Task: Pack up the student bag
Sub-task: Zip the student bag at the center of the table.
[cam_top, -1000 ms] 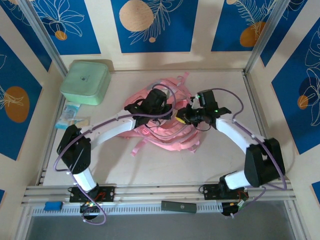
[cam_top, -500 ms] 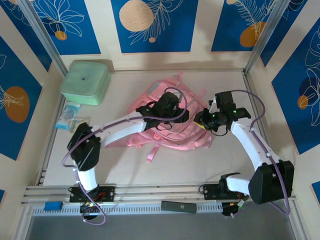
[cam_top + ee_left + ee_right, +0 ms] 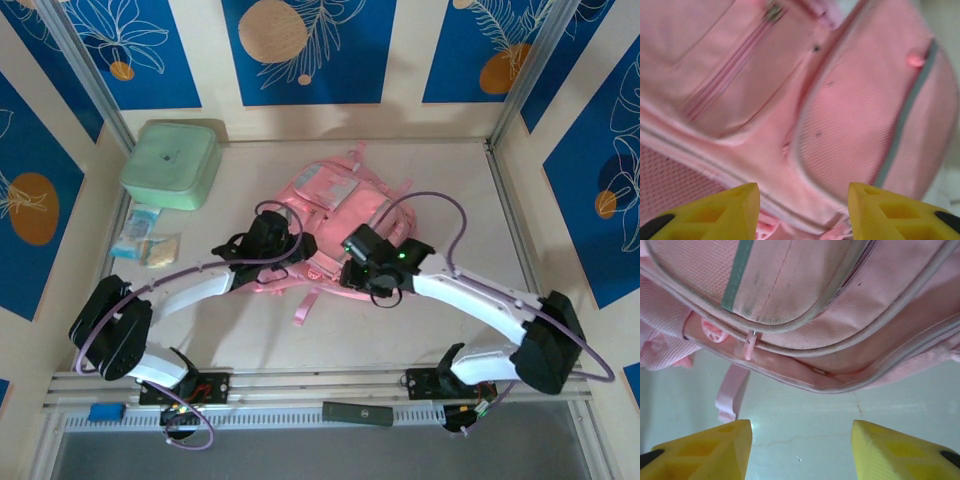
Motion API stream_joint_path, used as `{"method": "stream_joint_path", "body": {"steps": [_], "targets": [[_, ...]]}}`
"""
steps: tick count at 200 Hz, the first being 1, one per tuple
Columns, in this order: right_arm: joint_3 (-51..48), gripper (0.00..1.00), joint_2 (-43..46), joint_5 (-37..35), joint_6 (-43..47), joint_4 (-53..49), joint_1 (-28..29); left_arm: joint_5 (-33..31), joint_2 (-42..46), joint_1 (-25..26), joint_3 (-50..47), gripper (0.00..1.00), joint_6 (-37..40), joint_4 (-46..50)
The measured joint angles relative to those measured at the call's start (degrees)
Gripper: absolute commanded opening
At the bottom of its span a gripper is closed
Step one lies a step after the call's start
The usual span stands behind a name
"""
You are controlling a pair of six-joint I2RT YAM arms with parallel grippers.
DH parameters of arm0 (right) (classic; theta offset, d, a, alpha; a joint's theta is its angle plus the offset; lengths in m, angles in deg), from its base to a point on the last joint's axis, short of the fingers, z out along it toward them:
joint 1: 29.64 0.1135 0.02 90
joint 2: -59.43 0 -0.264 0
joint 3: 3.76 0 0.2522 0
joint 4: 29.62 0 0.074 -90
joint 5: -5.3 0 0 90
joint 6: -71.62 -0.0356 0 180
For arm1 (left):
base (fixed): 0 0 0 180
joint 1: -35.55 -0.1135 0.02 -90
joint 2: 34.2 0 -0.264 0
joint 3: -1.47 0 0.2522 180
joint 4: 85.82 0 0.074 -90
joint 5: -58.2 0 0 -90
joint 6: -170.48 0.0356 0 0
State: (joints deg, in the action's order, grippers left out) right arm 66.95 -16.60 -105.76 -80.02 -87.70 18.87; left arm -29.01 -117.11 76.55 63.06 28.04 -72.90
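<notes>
Just near of the student bag (image 3: 335, 212), the right gripper (image 3: 802, 450) hangs over the table (image 3: 840, 407), claw spread, empty. The left gripper (image 3: 802, 210), likewise spread and empty, hovers above the bag's front pocket (image 3: 855, 115). A mint-green box (image 3: 172, 163) sits beyond the bag's far-left corner. The bag looks soft, light and floppy, so a strap (image 3: 732, 392) or zipper pull (image 3: 750, 346) is probably the best hold.

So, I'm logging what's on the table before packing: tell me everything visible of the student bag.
The student bag is a large soft backpack of pink woven fabric with grey piping, a grey-green stripe and a zipped front pocket. It lies flat mid-table, its pale clear-panelled pocket at the far end and a loose strap trailing toward the arms. It rests on the table. The left gripper and right gripper stand open close to it, gripping nothing.
</notes>
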Motion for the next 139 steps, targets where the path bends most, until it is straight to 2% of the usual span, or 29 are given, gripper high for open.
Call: {"method": "stream_joint_path", "body": {"steps": [38, 69, 94, 120, 139], "targets": [[4.5, 0.49, -9.4, -5.5, -6.0, 3.6, 2.4, 0.0, 1.7, 0.0, -3.0, 0.50, -2.1, -4.2], [7.8, 0.41, -15.9, -6.8, -7.8, 6.8, 2.5, 0.0, 2.1, -0.3, -3.3, 0.51, -2.6, -5.1], [9.4, 0.40, -19.7, -7.5, -9.4, 6.4, 2.5, 0.0, 2.5, -0.4, -3.3, 0.51, -2.6, -5.2], [9.4, 0.31, -21.8, -7.4, -10.4, 6.9, 2.3, 0.0, 2.6, -0.4, -3.4, 0.51, -2.8, -5.7], [9.5, 0.21, -22.4, -7.2, -10.3, 7.1, 2.0, 0.0, 2.6, -0.4, -3.6, 0.51, -3.7, -6.5]]}}
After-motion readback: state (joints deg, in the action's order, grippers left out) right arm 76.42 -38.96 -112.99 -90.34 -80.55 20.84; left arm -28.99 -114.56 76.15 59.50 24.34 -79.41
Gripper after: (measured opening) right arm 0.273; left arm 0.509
